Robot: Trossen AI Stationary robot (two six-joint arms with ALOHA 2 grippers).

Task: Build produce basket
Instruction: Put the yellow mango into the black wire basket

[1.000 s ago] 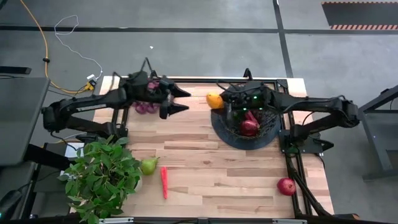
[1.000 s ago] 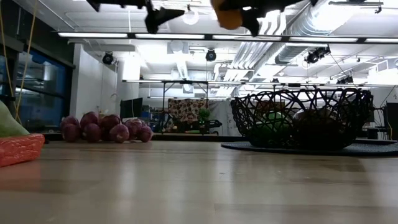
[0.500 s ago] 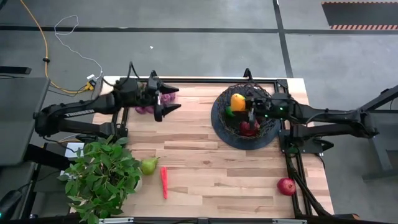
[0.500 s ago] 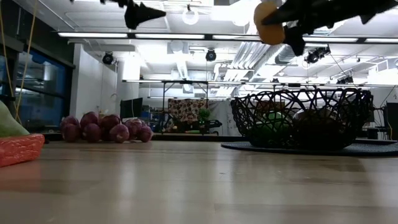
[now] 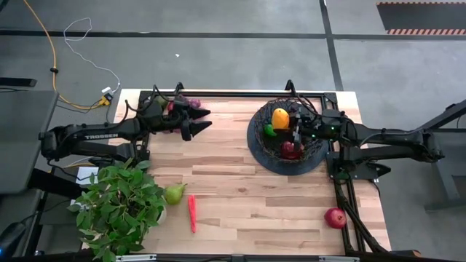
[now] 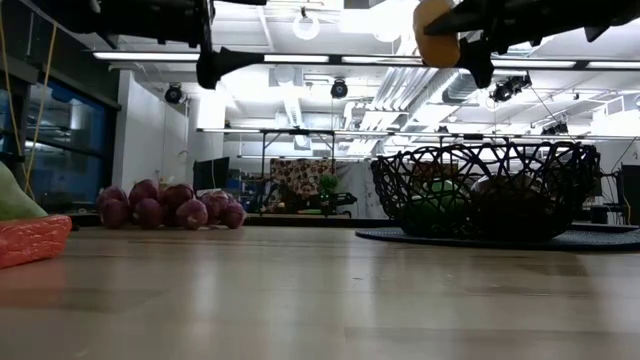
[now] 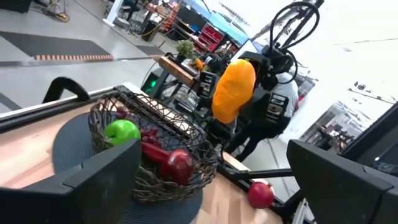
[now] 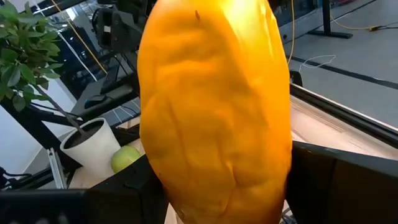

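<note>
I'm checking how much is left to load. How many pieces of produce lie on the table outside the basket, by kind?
Red onion: about 7
Green pear: 1
Red chilli: 1
Pomegranate: 1
Total: about 10

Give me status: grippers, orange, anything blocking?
Right gripper holds orange above basket. Left gripper open, over onions. Nothing blocking the drop.
</note>
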